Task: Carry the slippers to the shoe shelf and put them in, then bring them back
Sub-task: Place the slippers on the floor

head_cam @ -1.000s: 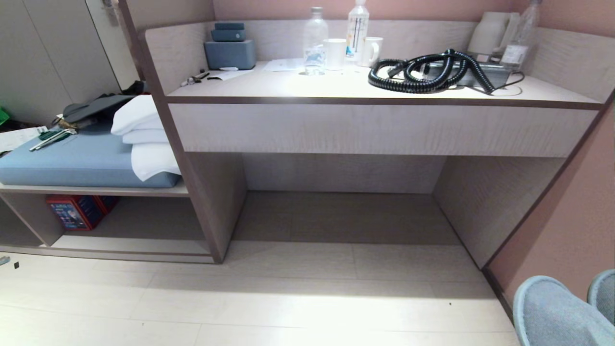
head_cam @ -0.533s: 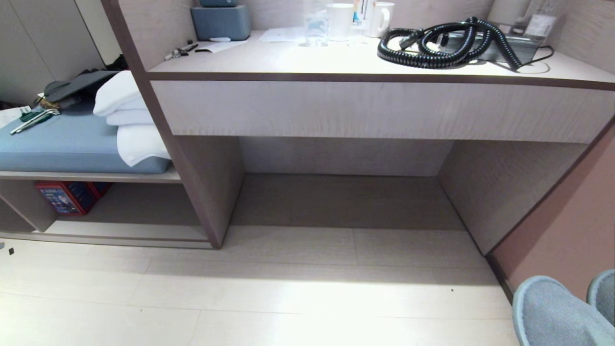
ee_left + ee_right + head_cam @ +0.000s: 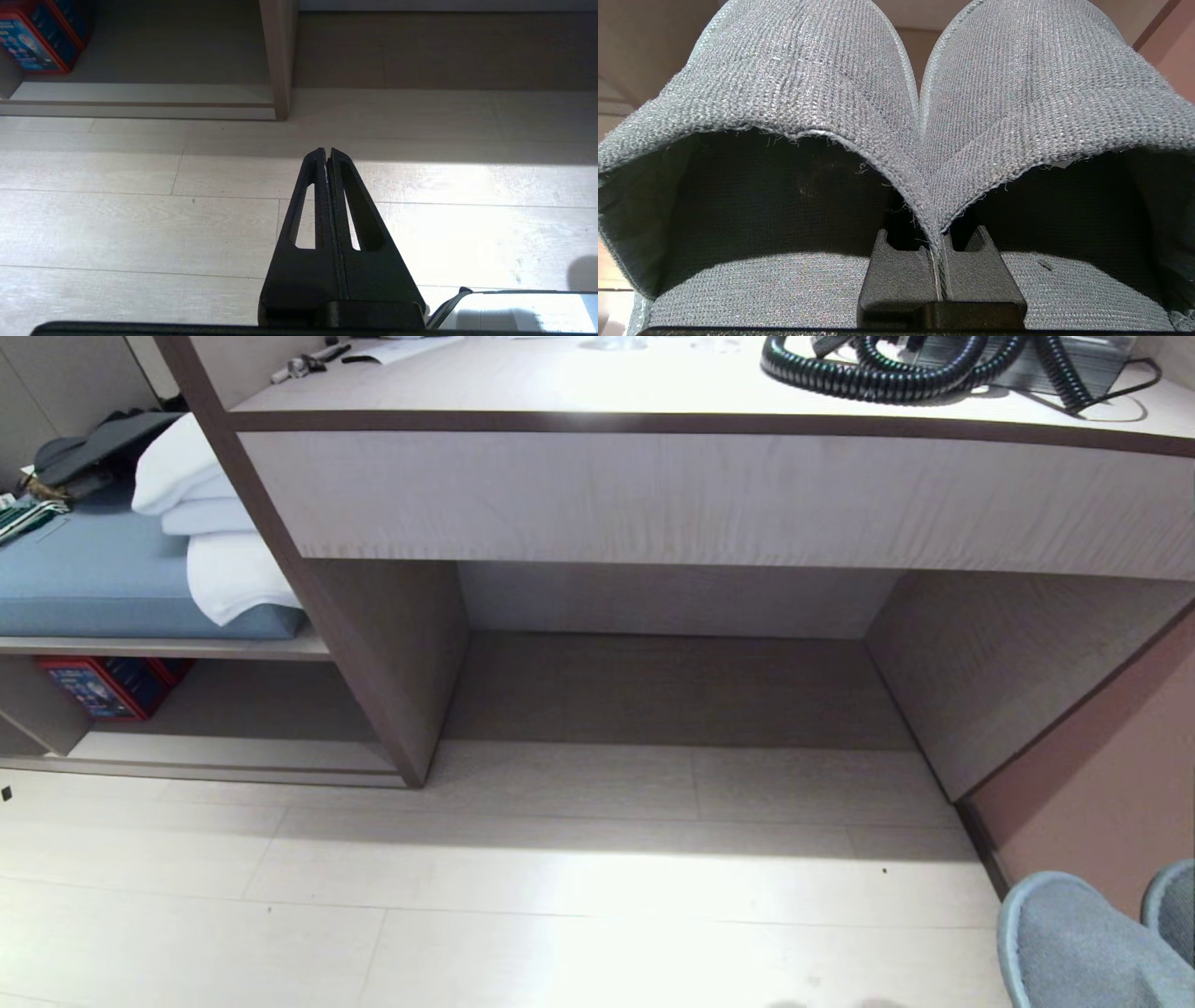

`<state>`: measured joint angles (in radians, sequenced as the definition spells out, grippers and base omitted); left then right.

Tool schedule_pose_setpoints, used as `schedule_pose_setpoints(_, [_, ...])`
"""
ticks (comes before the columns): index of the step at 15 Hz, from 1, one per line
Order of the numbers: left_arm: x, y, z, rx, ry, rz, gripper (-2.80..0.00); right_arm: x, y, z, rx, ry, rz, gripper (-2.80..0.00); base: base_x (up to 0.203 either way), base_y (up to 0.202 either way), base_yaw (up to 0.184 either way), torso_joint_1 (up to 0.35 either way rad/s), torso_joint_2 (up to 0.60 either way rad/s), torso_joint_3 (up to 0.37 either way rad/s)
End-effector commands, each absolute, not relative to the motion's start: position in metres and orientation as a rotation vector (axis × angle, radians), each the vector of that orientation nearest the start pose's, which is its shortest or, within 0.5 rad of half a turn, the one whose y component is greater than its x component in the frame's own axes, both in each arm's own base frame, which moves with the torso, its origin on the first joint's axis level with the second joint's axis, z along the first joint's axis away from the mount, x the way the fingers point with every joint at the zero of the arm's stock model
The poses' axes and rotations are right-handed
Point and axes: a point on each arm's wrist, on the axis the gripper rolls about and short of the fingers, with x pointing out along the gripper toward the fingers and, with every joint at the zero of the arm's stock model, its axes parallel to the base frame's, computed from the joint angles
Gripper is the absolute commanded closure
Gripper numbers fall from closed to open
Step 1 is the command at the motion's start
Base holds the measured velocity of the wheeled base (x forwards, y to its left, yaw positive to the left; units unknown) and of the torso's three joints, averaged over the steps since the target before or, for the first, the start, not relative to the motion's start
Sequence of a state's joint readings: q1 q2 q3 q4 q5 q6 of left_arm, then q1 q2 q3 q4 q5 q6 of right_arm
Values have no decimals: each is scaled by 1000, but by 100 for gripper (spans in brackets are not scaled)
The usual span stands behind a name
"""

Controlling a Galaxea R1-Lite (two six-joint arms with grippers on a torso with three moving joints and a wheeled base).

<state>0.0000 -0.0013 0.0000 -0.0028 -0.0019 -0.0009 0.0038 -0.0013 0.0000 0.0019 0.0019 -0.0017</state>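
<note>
My right gripper [image 3: 935, 240] is shut on the slippers [image 3: 896, 93], a grey knitted closed-toe pair, pinching their two inner edges together. The pair fills the right wrist view with the toes pointing away from the wrist. In the head view only the slippers' [image 3: 1074, 943] pale-rimmed toes show at the bottom right, above the floor. The shoe shelf [image 3: 672, 691] is the low open space of the taupe wood-grain unit straight ahead, with an upright divider [image 3: 392, 653] on its left. My left gripper [image 3: 327, 153] is shut and empty over the pale floor, short of the divider [image 3: 279, 56].
Above the shelf runs a counter [image 3: 653, 392] with a pale front panel and a coiled black hose [image 3: 896, 369]. Left of the divider lie a blue cushion [image 3: 103, 579] with white towels [image 3: 215, 560], and a red box [image 3: 93, 686] in the cubby below. A pink wall [image 3: 1102, 784] closes the right side.
The whole head view has shifted upward as the camera tipped down: the counter top has slid mostly out of the picture. The slippers keep their place at the bottom right.
</note>
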Motion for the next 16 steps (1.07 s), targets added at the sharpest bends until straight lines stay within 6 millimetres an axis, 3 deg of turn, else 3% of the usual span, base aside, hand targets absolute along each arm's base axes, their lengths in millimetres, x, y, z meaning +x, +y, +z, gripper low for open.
schedule_pose_setpoints(1, [-23,0,76,-2,-3,-2,0,-23,0,75,2,2,3,0,0,0,0,7,1,-199])
schedule_pose_setpoints(16, [-23,0,76,2,2,-3,0,-23,-1,76,52,0,-57,0,0,0,0,2,1,-199])
